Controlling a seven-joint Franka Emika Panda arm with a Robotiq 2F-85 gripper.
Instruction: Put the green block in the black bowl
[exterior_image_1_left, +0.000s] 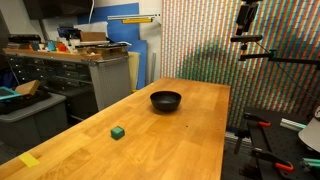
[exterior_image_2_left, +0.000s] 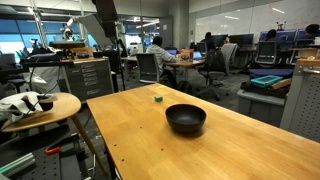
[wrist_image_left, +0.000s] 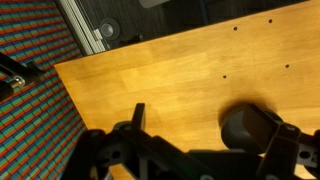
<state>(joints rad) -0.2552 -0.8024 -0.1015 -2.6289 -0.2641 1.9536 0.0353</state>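
The green block (exterior_image_1_left: 118, 131) is a small cube that sits on the wooden table (exterior_image_1_left: 190, 140), toward its near left part. It also shows small at the far end in an exterior view (exterior_image_2_left: 157, 98). The black bowl (exterior_image_1_left: 166, 100) stands upright and empty near the table's middle, well apart from the block, and is large in an exterior view (exterior_image_2_left: 186, 118). In the wrist view my gripper (wrist_image_left: 215, 150) is high above the table, its fingers spread open and empty. The bowl (wrist_image_left: 250, 125) lies below, between them toward the right. The block is out of the wrist view.
A flat yellow piece (exterior_image_1_left: 28, 160) lies at the table's near left corner. A stand with a camera (exterior_image_1_left: 250, 42) rises beyond the far right edge. A round side table with clutter (exterior_image_2_left: 35, 105) stands beside the table. A patterned backdrop stands past the table edge.
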